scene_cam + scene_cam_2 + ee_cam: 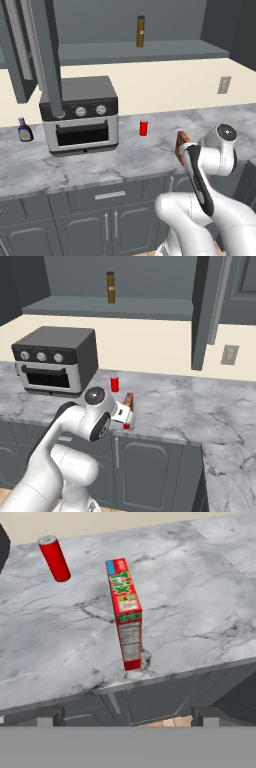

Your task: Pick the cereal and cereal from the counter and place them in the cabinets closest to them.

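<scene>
cereal box: a red and green box with a white lower part point(126, 612) stands upright on the counter, close to the front edge. In the left base view it peeks out point(181, 142) from behind the arm's wrist, in the right base view just a sliver of it point(129, 404) shows past the hand.

counter: pale grey marble with dark veins point(200, 602), dark grey fronts with silver handles underneath point(110, 195).

gripper: wide open and holding nothing. In the hand view the two dark tips sit low at the bottom point(127, 718), well apart from each other, out in front of the counter edge and short of the box. The box lines up roughly between them, but no contact.

red can: small, upright point(55, 558), further back on the marble behind the box, also seen from both base cameras point(143, 127).

toaster oven: black and silver point(80, 114), sits on the counter to the left of the can.

sauce bottle: small dark one with a white label point(24, 130), left of the oven.

wall cabinet: doors swung open point(47, 55), grey shelf inside point(110, 308) with a tall brown bottle point(140, 31) standing on it.

wall socket: on the cream wall to the right point(229, 354).
</scene>
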